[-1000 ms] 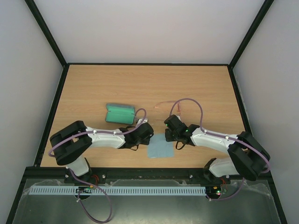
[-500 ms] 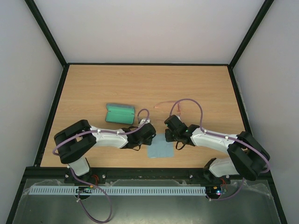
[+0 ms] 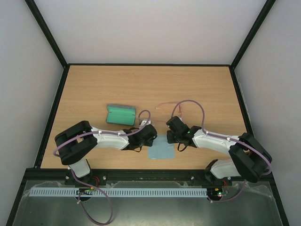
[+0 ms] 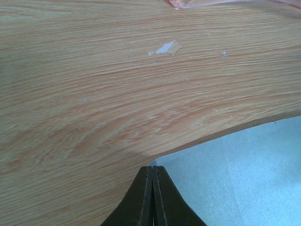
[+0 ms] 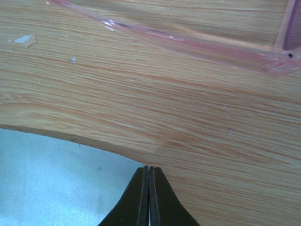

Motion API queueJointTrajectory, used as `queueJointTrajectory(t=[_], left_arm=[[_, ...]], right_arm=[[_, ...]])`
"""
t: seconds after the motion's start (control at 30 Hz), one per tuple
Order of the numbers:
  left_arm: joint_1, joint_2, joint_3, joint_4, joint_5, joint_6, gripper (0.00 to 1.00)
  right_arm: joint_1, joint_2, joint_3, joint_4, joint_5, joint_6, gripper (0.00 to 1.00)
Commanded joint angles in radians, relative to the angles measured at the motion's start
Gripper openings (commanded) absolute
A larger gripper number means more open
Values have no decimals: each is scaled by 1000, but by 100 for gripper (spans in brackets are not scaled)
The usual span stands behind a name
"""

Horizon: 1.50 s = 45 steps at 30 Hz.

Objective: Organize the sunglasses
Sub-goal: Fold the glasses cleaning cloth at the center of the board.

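The pinkish-red sunglasses (image 3: 168,106) lie on the wooden table beyond both grippers; one arm shows in the right wrist view (image 5: 188,44), and a sliver shows in the left wrist view (image 4: 197,3). The blue-grey cloth (image 3: 161,149) lies between the arms. My left gripper (image 3: 151,137) is shut on the cloth's far left corner (image 4: 221,174). My right gripper (image 3: 169,136) is shut on its far right corner (image 5: 61,183). The cloth's far edge casts a shadow on the table in both wrist views. The case (image 3: 121,114) lies open, its green inside showing.
Small pale flecks (image 4: 164,48) lie on the wood between the cloth and the sunglasses. The table (image 3: 94,84) has black rails on its edges and white walls around it.
My left arm has shifted slightly to the right toward the cloth. The right arm, the cloth, the case and the sunglasses sit as before.
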Motion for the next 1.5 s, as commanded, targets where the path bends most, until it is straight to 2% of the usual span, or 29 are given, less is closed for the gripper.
queueJointTrajectory(t=[0.0,0.77,1.47], left_arm=[[-6,-41,9,-29,-38,13,2],[-60,-146,-77,2,-63,-20,3],[-174,-241,-153,-21,-109,-125,2]], right_arm=[[-4,-32,-21,0,-16,-7,2],[5,-187,-103,-11,-115,28,1],[119,-275,-146,-67,-92,133,1]])
